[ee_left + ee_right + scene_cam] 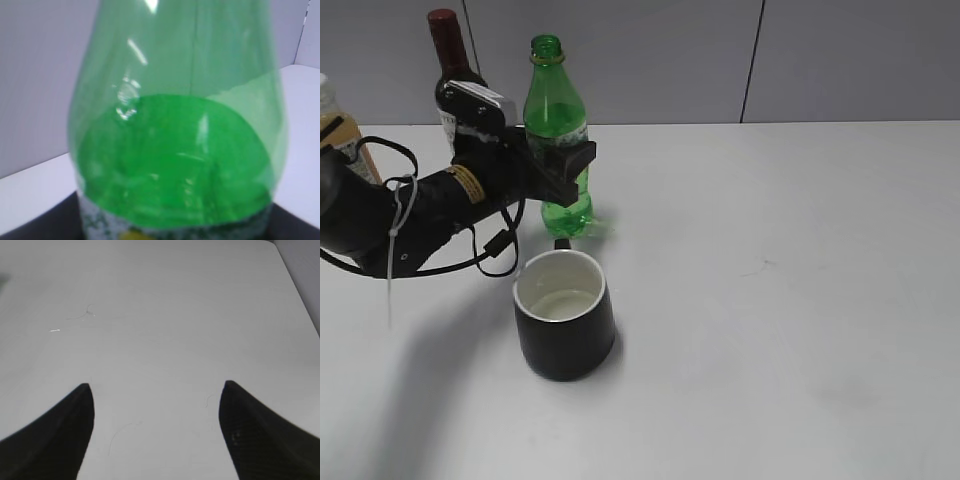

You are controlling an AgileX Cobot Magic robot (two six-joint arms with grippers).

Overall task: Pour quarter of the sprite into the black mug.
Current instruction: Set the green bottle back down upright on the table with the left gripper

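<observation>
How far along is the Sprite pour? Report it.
Done: the tilt and pour; the left hand is clamped on the sprite, which stands upright behind the black mug. In hand: that grip only; no tilt shows. Left: letting go of the sprite. The right hand is open over bare table.

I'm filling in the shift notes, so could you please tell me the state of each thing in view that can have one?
sprite: upright, uncapped, partly full, gripped at the label.
black mug: upright on the table, no drink visible inside.
left pincer: closed around the sprite.
right pincer: open, empty, over bare table.
wine bottle: upright, red top on.
</observation>
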